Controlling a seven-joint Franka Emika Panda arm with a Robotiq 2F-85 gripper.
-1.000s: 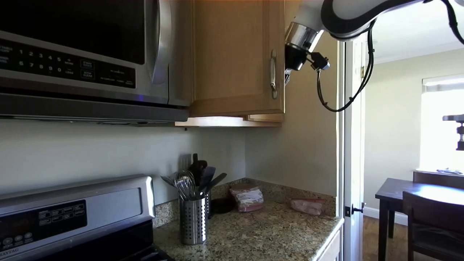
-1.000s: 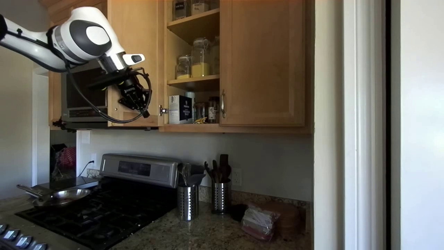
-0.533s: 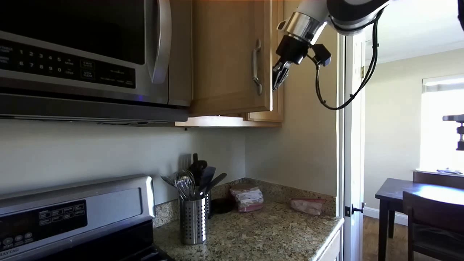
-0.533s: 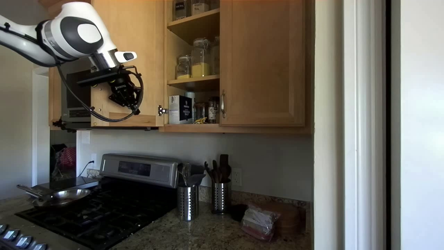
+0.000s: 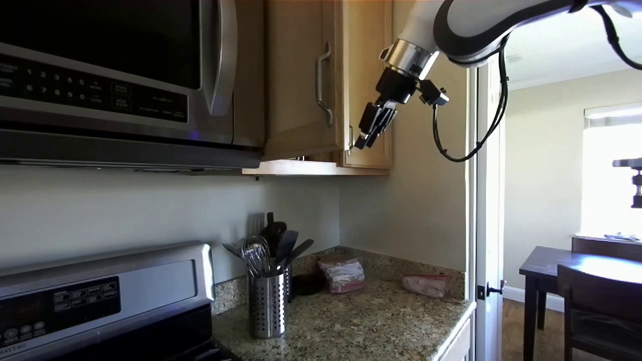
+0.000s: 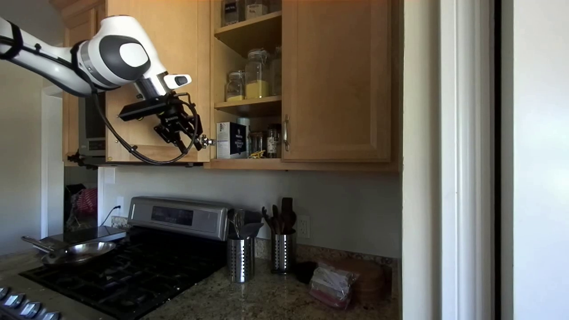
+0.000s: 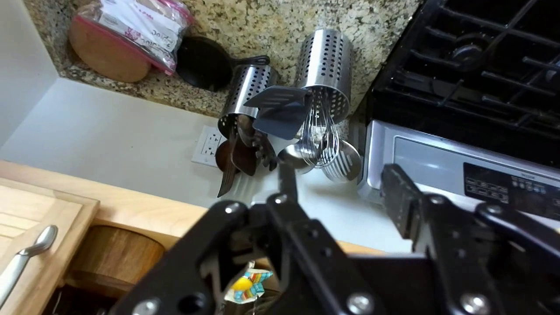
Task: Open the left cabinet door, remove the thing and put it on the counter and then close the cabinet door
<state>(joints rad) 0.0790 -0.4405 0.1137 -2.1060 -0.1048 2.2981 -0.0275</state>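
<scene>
Opening left cabinet door [image 5: 297, 82] looks done. Gripper [image 7: 339, 177] partly spread, holding nothing; yellowish thing [image 6: 257, 154] sits at bottom shelf's [image 6: 242, 163] near edge. Remaining: pick, place on counter [image 5: 346, 326], close.

At three o'clock in an exterior view, daylight is admitted by a white-glowing, straight-edged window [image 5: 604, 185]; glare is reflected by a flat-topped dark brown wooden table [image 5: 546, 259] at four o'clock, overlapped by a dark brown wooden chair [image 5: 597, 293]; a brown wooden floor [image 5: 512, 326] is edged by a white baseboard [image 5: 514, 294]; in an exterior view, a shaded grey wall [image 6: 20, 178] is seen at nine o'clock.
</scene>
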